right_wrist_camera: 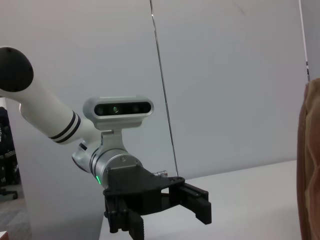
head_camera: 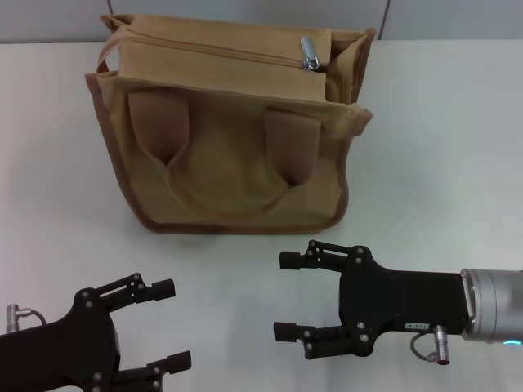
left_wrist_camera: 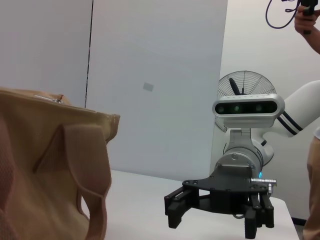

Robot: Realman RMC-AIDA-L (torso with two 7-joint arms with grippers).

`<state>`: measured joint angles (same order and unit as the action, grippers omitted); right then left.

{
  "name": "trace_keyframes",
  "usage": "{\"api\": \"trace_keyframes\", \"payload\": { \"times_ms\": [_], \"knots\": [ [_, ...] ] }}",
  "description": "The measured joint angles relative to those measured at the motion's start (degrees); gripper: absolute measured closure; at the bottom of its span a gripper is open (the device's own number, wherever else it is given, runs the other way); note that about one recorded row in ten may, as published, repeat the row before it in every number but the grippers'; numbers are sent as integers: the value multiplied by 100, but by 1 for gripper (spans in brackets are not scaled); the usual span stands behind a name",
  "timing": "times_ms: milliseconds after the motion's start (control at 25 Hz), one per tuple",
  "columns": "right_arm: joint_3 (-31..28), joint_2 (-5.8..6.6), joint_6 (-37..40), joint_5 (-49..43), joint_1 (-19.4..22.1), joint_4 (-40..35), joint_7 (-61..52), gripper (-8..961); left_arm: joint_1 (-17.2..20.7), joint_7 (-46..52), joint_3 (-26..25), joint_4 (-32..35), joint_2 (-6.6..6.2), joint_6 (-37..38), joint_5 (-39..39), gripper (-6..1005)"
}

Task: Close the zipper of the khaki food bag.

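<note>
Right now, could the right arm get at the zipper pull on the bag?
Probably yes. The silver zipper pull sits exposed on the khaki food bag's top, toward the right gripper's side. That gripper is open, short of the bag, with nothing between; it must rise over the near wall.

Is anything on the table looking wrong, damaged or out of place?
Nothing looks damaged or spilled. The bag stands upright on the table; its zipper pull sits at the robot's right end of the top. Both grippers, left and right, hover in front with open jaws, apart from the bag.
</note>
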<state>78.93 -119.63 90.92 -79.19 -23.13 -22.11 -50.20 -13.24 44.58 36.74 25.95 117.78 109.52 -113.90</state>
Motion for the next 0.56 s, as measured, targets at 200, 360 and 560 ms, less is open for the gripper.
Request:
{"api": "trace_keyframes", "payload": {
  "times_ms": [200,360,560],
  "knots": [
    [1,0,-10,0,7,8,58,110,-2,-1,0,4,9,0,0,189],
    [-38,1,1,26,9,72,241,110,-4,-4,0,6,9,-1,0,189],
    [-58,2,42,54,11,101,301,110,-3,-4,0,3,20,-5,-1,189]
  ]
}}
